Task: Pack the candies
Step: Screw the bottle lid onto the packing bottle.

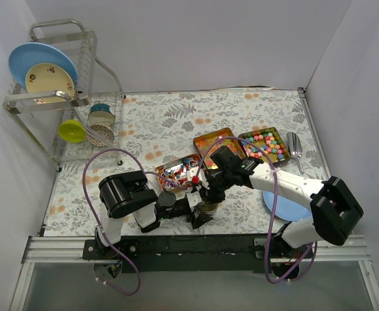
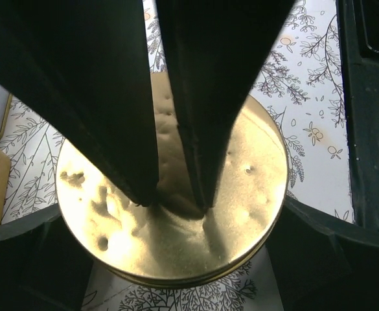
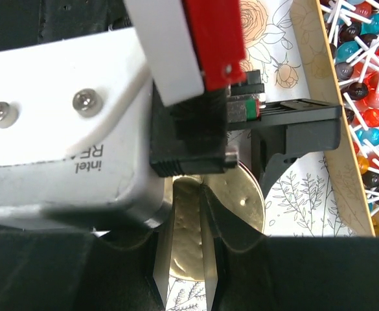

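The candies lie in three open tins: red, blue and white wrapped ones (image 1: 175,172), orange gummies (image 1: 218,142) and pastel cubes (image 1: 265,144). The wrapped ones also show at the right of the right wrist view (image 3: 364,97). A round gold lid (image 2: 241,214) sits in front of the tins (image 1: 208,208). My left gripper (image 2: 173,223) has one finger on each side of the lid's rim. My right gripper (image 3: 188,194) comes down from above. Its fingers (image 2: 121,129) stand almost together and empty, tips on the lid's top.
A metal scoop (image 1: 295,149) lies right of the pastel tin. A blue plate (image 1: 281,208) sits under the right arm. A dish rack (image 1: 59,97) with plates and bowls stands at the far left. The left wrist camera housing (image 3: 66,129) is close above my right fingers.
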Robot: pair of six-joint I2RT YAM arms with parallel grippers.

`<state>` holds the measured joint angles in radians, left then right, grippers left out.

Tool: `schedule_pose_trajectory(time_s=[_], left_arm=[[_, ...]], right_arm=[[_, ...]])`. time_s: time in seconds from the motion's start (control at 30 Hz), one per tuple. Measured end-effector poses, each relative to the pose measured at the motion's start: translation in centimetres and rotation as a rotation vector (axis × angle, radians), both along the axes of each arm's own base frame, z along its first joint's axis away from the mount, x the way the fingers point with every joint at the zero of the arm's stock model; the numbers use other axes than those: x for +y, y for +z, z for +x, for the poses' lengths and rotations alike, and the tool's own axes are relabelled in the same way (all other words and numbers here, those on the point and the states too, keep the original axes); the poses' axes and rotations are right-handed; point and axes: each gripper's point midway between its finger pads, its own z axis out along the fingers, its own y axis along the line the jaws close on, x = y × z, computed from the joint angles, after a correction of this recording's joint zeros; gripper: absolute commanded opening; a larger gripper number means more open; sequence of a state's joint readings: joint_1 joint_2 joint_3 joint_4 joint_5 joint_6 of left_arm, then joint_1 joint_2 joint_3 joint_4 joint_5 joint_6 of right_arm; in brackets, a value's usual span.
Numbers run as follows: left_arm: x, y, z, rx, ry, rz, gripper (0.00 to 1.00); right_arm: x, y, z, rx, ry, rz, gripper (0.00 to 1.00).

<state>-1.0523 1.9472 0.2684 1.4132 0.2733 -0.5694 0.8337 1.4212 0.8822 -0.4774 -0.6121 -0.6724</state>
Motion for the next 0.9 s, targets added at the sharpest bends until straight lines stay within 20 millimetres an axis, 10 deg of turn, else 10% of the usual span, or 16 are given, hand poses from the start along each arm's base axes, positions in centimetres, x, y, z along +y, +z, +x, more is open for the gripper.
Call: schedule_pose_trajectory(time_s=[0.37, 0.67, 0.8, 0.9], left_arm=[[-0.1, 0.0, -0.2, 0.008, -0.005, -0.003, 0.61], [-0.1, 0.1, -0.2, 0.009, -0.007, -0.005, 0.57], [-0.2, 0.1, -0.3, 0.01, -0.014, -0.006, 0.36], [-0.2, 0.1, -0.3, 0.01, -0.017, -0.008, 0.0]], right_arm=[[-4.0, 0.7, 3.7, 0.013, -0.172, -0.113, 0.67], [-8.1, 2.9, 5.1, -0.097, -0.154, -0.154, 0.98], [-6.8, 3.2, 4.2, -0.145, -0.034, -0.115, 0.98], [-5.8, 2.4, 3.5, -0.128, 0.039, -0.109, 0.98]])
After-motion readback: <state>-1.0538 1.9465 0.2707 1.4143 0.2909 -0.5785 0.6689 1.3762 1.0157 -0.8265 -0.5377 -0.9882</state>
